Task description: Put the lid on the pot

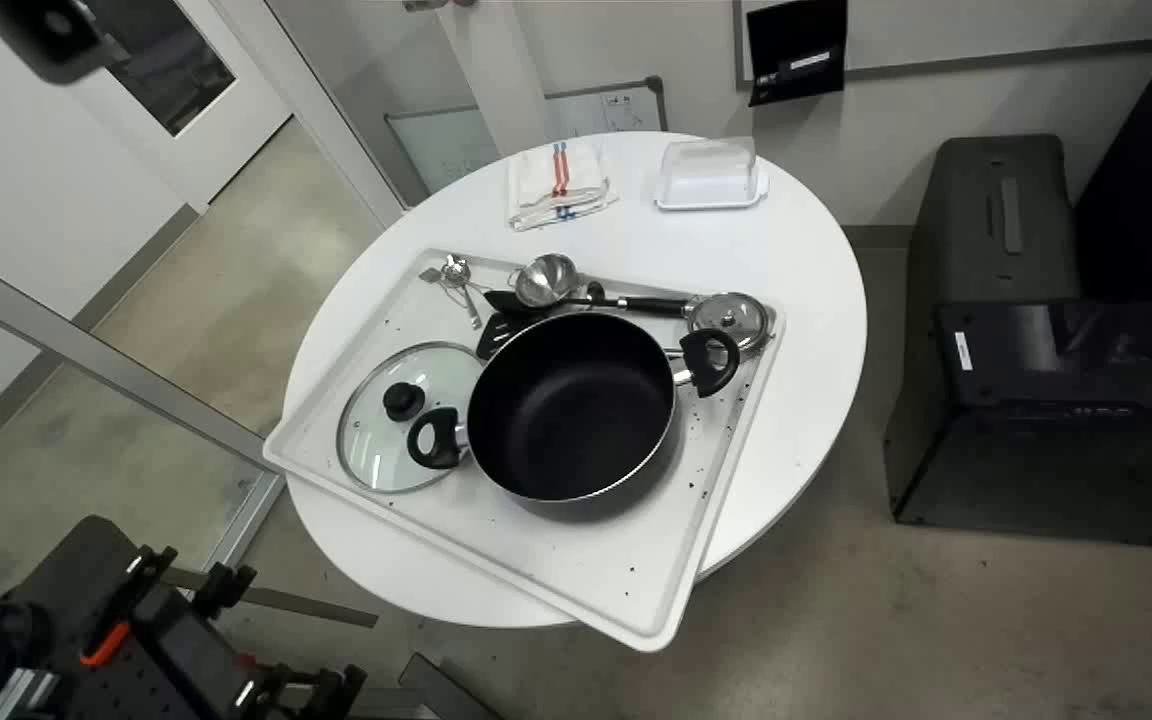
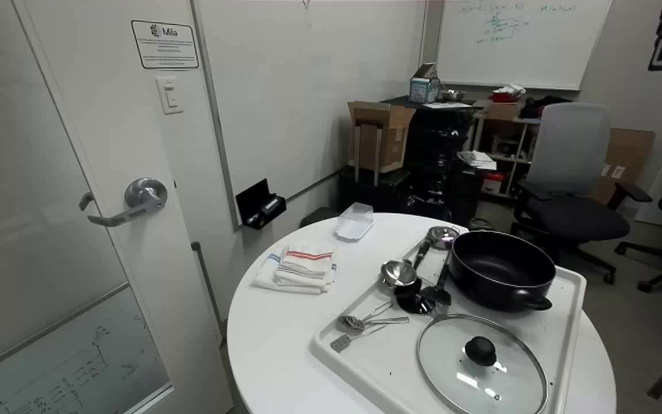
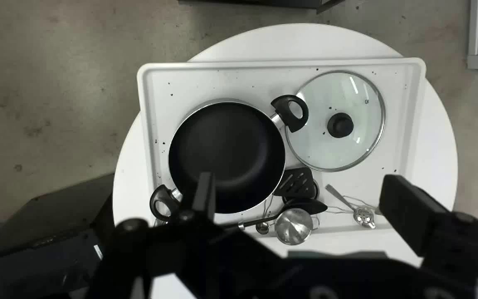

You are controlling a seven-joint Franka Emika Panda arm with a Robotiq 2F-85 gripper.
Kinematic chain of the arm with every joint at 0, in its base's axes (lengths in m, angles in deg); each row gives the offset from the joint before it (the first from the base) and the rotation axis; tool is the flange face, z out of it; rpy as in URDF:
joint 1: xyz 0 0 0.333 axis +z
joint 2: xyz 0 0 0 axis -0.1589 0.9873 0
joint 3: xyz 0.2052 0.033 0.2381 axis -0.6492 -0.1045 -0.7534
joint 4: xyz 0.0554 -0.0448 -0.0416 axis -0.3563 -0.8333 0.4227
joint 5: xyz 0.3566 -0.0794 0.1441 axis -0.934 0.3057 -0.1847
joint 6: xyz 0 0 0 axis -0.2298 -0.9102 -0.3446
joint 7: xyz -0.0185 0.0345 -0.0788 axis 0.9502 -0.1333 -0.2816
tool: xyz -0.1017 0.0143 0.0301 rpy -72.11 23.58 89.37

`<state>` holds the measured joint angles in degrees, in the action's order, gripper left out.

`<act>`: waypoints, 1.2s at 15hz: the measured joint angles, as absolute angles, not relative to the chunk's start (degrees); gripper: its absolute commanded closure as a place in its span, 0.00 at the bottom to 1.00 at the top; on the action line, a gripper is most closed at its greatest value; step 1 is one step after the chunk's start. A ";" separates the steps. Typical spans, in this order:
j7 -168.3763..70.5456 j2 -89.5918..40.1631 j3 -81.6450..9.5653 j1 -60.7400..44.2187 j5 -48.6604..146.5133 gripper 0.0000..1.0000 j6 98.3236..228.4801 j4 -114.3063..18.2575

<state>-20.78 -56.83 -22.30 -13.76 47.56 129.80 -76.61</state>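
Note:
The pot [image 1: 576,410] is wide, black and open, and stands upright on a white tray; it also shows in an exterior view [image 2: 497,264] and in the wrist view [image 3: 222,145]. The lid [image 1: 376,430] is clear glass with a dark knob and lies flat, knob up, on the tray beside the pot, partly under one pot handle; it also shows in an exterior view [image 2: 446,356] and in the wrist view [image 3: 342,153]. My gripper [image 3: 301,195] is wide open and empty, high above the tray. Dark gripper parts show at an upper corner in both exterior views.
The white tray [image 1: 496,560] lies on a round white table [image 1: 816,300]. Spatulas [image 3: 295,182], a small metal bowl [image 3: 293,226] and small metal utensils [image 3: 363,216] lie along one side of the pot. Folded towels [image 2: 302,267] and a clear-lidded dish [image 1: 706,180] stand near the table's edge.

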 measured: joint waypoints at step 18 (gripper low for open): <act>-20.78 -55.43 -25.89 -14.40 48.05 0.00 132.05 -79.37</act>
